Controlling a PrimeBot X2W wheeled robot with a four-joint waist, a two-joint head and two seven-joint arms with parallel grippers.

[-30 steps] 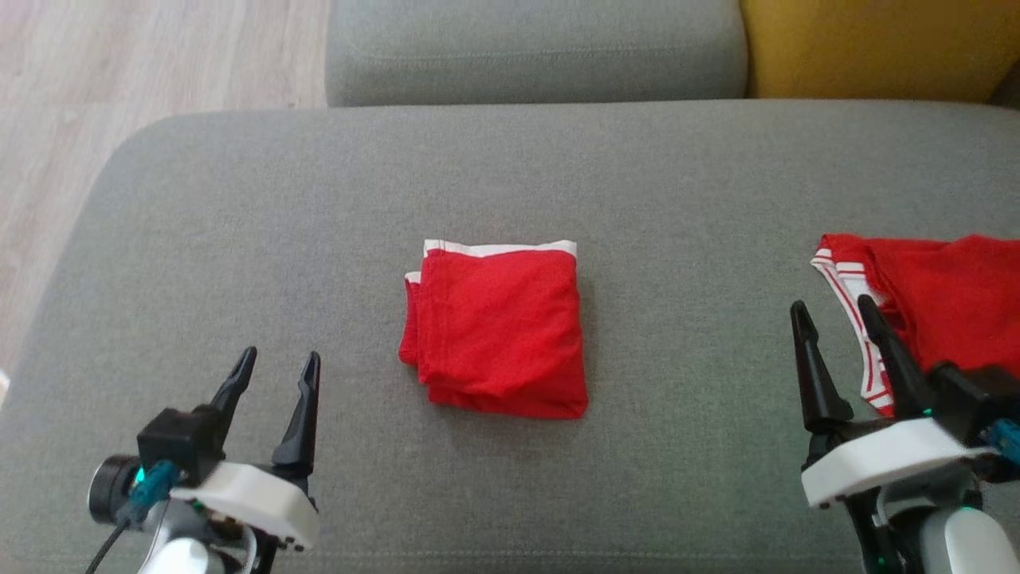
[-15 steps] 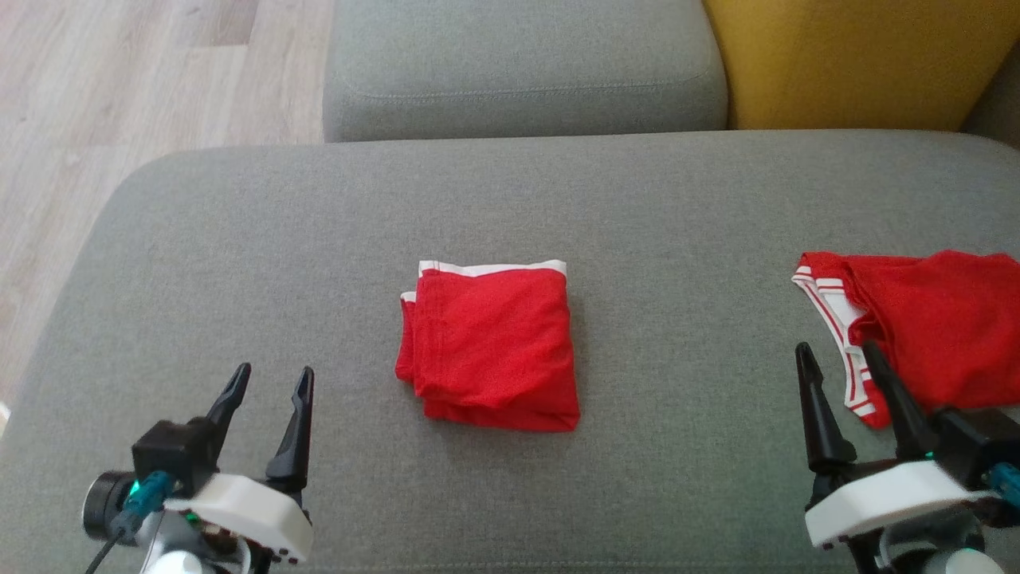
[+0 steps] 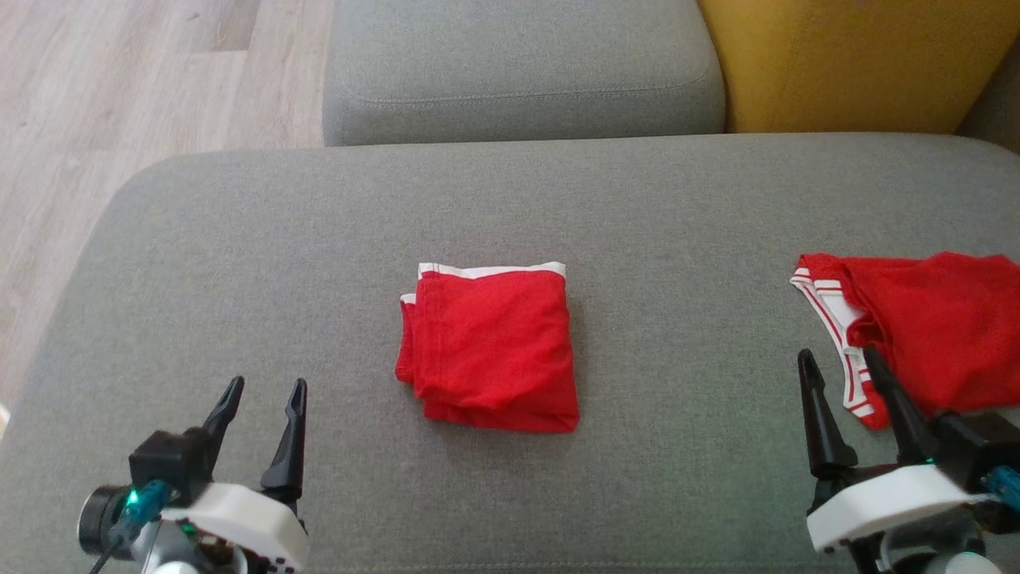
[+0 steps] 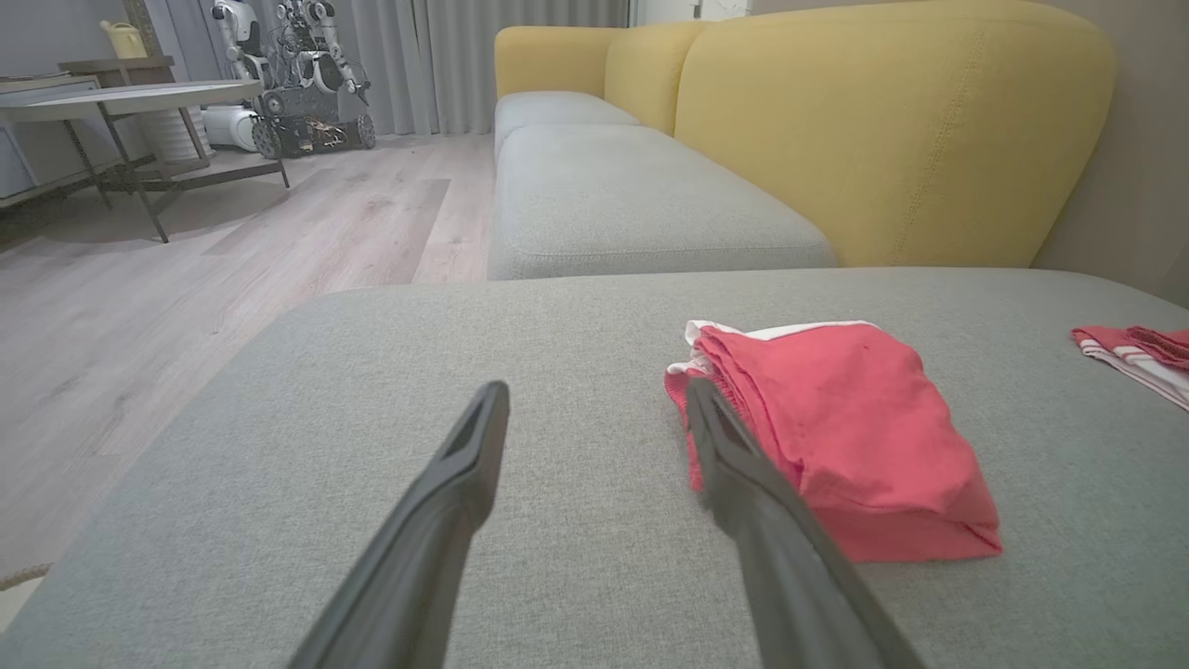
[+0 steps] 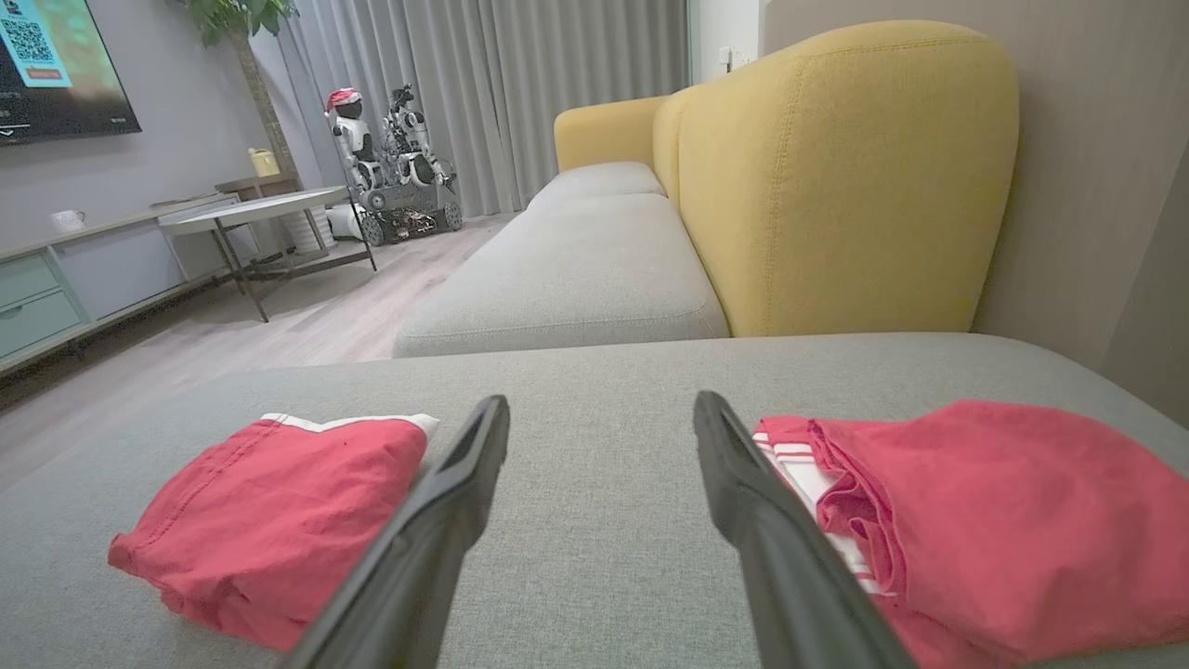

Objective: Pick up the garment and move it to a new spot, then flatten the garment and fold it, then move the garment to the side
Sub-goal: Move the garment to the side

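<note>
Folding looks done: your folded red cloth garment (image 3: 490,347) lies mid-cushion on the grey fabric sofa (image 3: 239,239). Left tool (image 3: 267,384) and right tool (image 3: 837,353) gape empty; next, grip it, shift it aside.

Item: folded garment (image 3: 490,347) | colour: red, white band along far edge | state: folded into a near-square, lying flat, layers stacked | place: middle of grey cushion (image 3: 239,263) | Item: second garment (image 3: 932,327) | colour: red, white band with red stripes | state: rumpled, loosely spread | place: cushion's right end, well apart
</note>
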